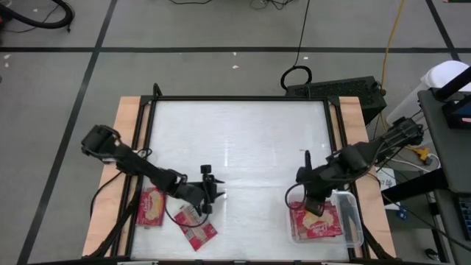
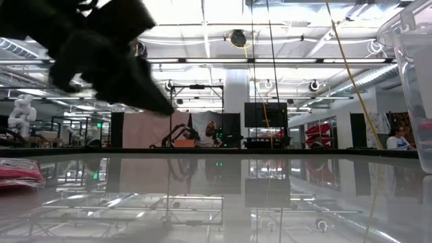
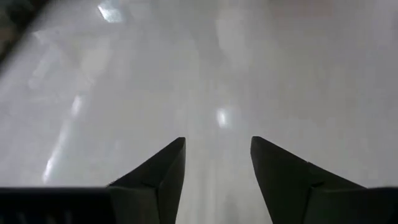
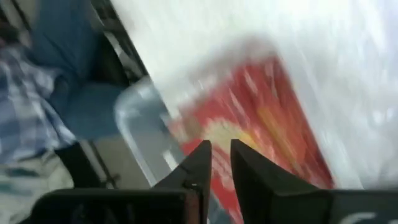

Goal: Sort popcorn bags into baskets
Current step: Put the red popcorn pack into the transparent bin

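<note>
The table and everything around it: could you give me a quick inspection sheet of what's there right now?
Surface: white table, glossy, bare in the middle.
Job's things: two red popcorn bags lie near the left arm; clear bin at the right holds red bags.
Clutter: nothing seen.
Grippers: left gripper open and empty, beside the loose bags; right gripper over the bin, fingers nearly together, nothing seen between them.
Cables: black and yellow cables on the floor beyond the table.
Surroundings: grey floor, equipment cart at right.
</note>
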Available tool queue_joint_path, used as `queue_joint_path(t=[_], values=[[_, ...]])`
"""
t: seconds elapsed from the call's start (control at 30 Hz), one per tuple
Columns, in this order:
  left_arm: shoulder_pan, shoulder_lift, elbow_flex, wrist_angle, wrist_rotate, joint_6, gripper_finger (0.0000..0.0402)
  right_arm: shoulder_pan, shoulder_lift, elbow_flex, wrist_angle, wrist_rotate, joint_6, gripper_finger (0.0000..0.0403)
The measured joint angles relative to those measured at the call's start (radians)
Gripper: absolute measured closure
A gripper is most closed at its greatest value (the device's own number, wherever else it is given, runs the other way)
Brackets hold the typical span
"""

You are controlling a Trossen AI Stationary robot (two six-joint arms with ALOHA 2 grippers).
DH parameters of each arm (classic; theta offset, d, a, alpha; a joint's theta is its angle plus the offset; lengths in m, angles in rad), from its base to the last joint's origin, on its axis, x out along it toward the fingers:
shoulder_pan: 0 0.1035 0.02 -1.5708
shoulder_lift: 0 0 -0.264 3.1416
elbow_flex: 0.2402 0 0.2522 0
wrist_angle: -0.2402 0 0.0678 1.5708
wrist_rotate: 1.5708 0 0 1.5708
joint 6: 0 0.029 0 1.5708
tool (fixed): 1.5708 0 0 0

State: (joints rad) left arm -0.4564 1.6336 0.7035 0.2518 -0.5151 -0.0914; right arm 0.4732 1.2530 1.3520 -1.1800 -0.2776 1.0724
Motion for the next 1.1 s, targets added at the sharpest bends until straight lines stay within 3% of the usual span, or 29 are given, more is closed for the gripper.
queue_joint_path(t=[0.13, 0.3, 0.5, 0.7, 0.87, 1.1], values=[[-0.004, -0.075, -0.004, -0.155, 0.086, -0.014, 0.0215, -0.006, 0.004, 0.085, 0.025, 0.191, -0.089, 0.0362], [0.002, -0.122, -0.005, -0.329, 0.19, -0.088, 0.0215, -0.025, 0.014, 0.092, 0.115, 0.4, -0.223, 0.0367], [-0.032, -0.126, -0.009, -0.453, 0.37, -0.149, 0.0209, -0.062, 0.086, 0.019, 0.351, 0.414, -0.424, 0.0368], [-0.075, -0.131, -0.009, -0.513, 0.411, -0.184, 0.0169, -0.077, 0.179, -0.116, 0.686, 0.407, -0.585, 0.0368], [-0.09, -0.131, -0.009, -0.475, 0.545, -0.153, 0.0146, -0.093, 0.243, -0.207, 0.881, 0.407, -0.664, 0.0368], [-0.083, -0.129, -0.009, -0.402, 0.564, -0.074, 0.0149, -0.137, 0.283, -0.346, 1.123, 0.404, -0.749, 0.0368]])
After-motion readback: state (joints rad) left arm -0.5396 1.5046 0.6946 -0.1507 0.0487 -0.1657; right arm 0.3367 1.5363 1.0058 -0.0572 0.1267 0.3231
